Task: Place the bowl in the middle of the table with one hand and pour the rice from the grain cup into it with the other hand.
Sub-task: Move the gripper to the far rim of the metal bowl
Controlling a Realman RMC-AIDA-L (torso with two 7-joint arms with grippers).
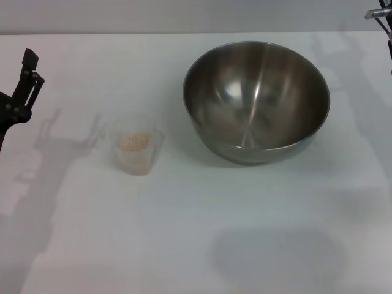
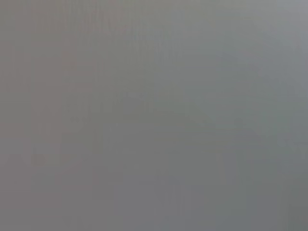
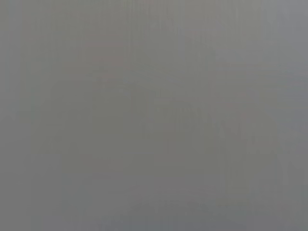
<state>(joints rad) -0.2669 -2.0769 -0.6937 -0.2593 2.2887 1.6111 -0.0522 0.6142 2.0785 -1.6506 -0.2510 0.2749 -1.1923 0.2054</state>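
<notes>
Now: worktop (image 1: 202, 245) white | bowl (image 1: 256, 101) upright, right of centre toward the far edge, holding nothing | cup (image 1: 138, 150) upright, left of bowl and well apart from it | rice (image 1: 135, 141) inside cup | left pincer (image 1: 27, 76) at left edge, off the worktop, grasping nothing, opening: cannot tell | right pincer (image 1: 383, 15) at far right corner, opening: cannot tell

Shiny grey bowl (image 1: 256, 101), white table (image 1: 184, 233)
</notes>
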